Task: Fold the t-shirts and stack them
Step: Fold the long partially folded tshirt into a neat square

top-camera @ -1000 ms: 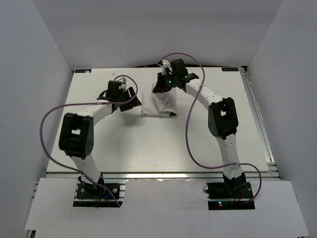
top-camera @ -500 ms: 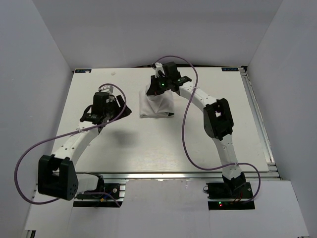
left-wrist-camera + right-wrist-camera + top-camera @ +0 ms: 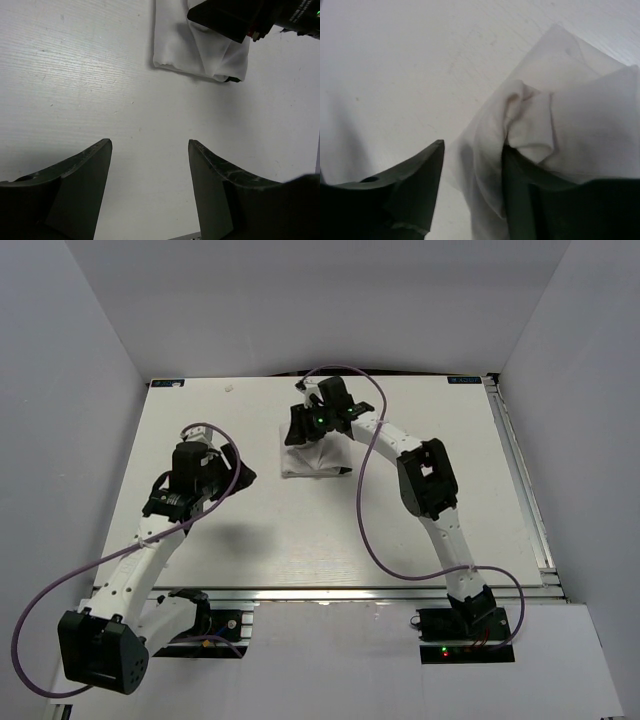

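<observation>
Top external view shows the t-shirt (image 3: 318, 462) as a small folded bundle on the table (image 3: 450, 500). The right gripper (image 3: 303, 430) stands directly over its far-left corner. In the wrist view its jaws are parted, and a loose fold lies between them, not pinched. The left gripper (image 3: 240, 473) hangs to the left of the t-shirt, clearly apart, jaws wide and empty. The right arm is therefore nearer. The t-shirt looks almost square, without a clear long axis.

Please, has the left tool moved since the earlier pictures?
Yes: the left tool drew back across the table toward its near edge, away from the t-shirt.
</observation>
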`<state>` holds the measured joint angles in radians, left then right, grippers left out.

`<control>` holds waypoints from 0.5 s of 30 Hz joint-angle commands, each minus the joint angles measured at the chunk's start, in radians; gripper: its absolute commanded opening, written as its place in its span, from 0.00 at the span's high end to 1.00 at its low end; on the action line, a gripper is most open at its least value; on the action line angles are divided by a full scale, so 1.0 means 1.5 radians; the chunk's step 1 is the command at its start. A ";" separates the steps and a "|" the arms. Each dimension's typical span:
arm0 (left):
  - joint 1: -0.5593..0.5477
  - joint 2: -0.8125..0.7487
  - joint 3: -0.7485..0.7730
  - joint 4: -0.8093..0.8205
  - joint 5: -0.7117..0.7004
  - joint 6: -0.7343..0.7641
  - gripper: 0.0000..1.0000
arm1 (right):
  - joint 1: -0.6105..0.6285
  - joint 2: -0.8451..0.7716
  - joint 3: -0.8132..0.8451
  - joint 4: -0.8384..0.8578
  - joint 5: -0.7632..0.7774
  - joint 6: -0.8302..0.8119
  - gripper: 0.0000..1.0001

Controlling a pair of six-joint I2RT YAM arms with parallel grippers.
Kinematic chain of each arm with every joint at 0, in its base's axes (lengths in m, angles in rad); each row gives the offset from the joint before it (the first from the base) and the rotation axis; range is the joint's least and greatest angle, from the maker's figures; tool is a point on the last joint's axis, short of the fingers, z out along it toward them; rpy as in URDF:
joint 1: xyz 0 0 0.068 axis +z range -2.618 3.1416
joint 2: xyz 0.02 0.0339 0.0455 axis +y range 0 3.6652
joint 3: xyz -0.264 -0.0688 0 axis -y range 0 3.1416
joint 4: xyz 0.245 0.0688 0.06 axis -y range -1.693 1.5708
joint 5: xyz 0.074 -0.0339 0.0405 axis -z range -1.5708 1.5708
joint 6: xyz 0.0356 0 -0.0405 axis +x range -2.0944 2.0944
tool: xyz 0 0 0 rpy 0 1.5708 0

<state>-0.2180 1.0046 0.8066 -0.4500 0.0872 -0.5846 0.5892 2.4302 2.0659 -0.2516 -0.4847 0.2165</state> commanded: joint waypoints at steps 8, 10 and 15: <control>-0.001 -0.017 0.018 -0.039 -0.020 -0.008 0.27 | 0.057 -0.064 0.050 0.030 -0.049 0.009 0.11; 0.000 -0.019 0.023 -0.041 -0.021 -0.005 0.27 | 0.061 -0.072 0.043 0.030 -0.048 0.007 0.11; 0.000 -0.039 0.025 -0.046 -0.030 -0.004 0.27 | 0.064 -0.090 0.054 0.057 -0.077 0.026 0.11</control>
<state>-0.2180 0.9924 0.8070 -0.5079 0.0628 -0.5919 0.6937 2.3810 2.1048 -0.2268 -0.5591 0.2325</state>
